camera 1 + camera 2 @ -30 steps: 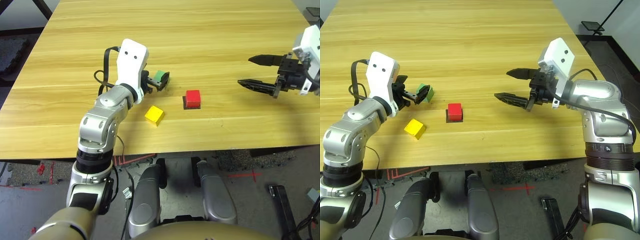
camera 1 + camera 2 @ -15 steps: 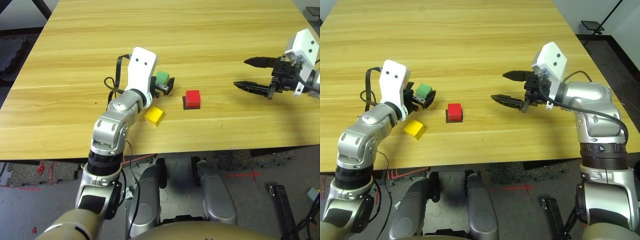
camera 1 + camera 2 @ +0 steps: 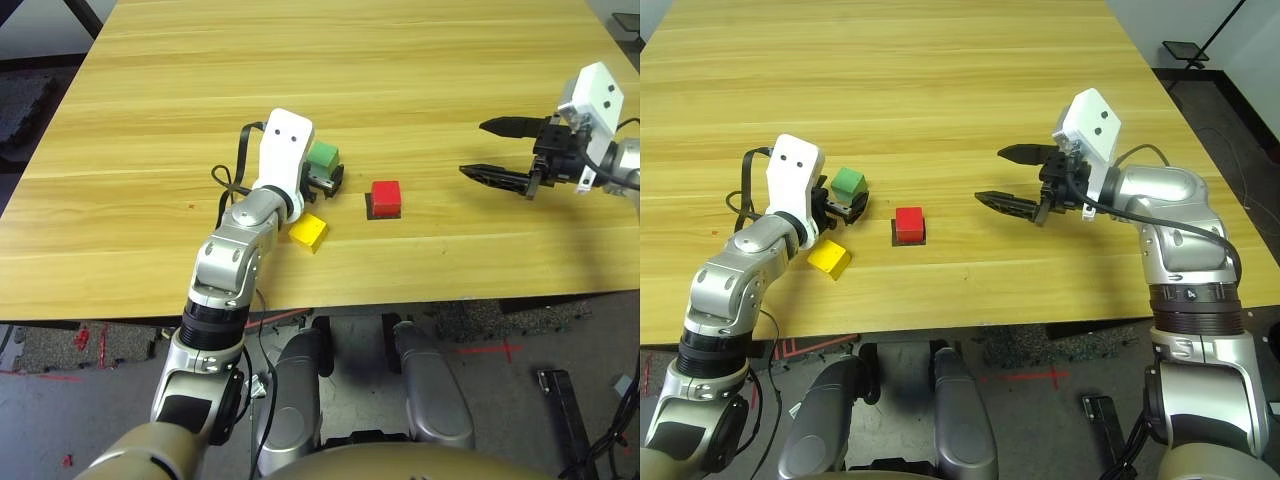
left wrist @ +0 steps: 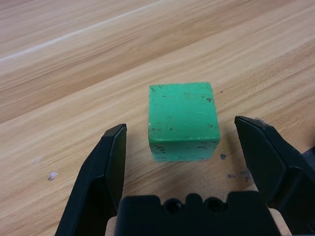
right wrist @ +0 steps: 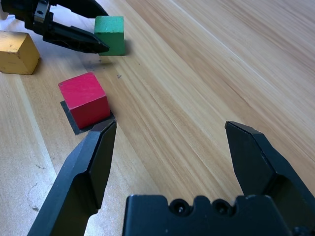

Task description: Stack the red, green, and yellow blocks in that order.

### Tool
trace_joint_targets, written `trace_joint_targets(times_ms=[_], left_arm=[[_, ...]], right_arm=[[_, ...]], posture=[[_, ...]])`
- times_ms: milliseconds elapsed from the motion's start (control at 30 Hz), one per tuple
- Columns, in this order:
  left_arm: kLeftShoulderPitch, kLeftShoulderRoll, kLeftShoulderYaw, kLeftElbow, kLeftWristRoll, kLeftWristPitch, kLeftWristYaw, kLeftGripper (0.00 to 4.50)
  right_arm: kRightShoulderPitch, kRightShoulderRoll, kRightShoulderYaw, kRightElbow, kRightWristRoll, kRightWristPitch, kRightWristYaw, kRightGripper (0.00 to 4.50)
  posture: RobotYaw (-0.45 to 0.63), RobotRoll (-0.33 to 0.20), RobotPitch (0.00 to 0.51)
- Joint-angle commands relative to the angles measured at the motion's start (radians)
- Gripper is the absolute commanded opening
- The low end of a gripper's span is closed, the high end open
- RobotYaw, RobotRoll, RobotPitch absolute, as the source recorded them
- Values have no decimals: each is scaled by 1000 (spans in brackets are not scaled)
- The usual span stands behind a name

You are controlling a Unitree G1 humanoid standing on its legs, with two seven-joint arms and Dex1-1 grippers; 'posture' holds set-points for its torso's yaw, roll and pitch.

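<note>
- The small matte green cube (image 4: pixel 183 119) sits flat on the light wooden surface (image 3: pixel 400 80), between the two black fingers of the left end effector (image 4: pixel 189 162).
- Those fingers are spread apart, with a clear gap on each side of the green cube; neither finger touches it.
- The small matte bright red cube (image 3: pixel 386 194) rests on a flat black square patch (image 3: pixel 383 211), near the middle of the surface and off to the right of the green cube.
- The small matte yellow cube (image 3: pixel 309 230) lies on the surface just beside the left arm's wrist, nearer the robot than the green cube and to the left of the red one.
- All three cubes stand apart, none stacked on another.
- The right end effector (image 3: pixel 496 150) hovers above the surface well to the right of the red cube, its fingers wide apart and holding nothing, tips pointing toward the cubes.
</note>
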Motion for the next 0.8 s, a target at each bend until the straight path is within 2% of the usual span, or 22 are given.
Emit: trace_joint_targets(times_ms=[33, 300, 400, 567, 600, 800], left_arm=[[1, -4, 1, 34, 13, -22, -2, 4500], [-2, -27, 31, 76, 1, -57, -4, 4500], [-5, -31, 41, 97, 8, -69, 2, 3863], [-7, -32, 47, 111, 7, -81, -6, 2185], [-6, -30, 48, 114, 6, -84, -9, 2020], [-14, 17, 35, 127, 12, -144, -71, 2025]], right_arm=[[1, 2, 6, 0, -7, -13, -1, 4447], [5, 4, 7, -2, -7, -17, -4, 4447], [6, 5, 8, -3, -8, -18, -5, 4500], [6, 6, 8, -4, -6, -18, -6, 4500], [5, 7, 8, -4, -7, -19, -7, 4500], [-1, 8, 8, 5, -9, -27, -9, 4500]], posture=[[175, 60, 301], [173, 58, 303], [174, 57, 304], [173, 56, 302], [173, 56, 302], [174, 55, 289]])
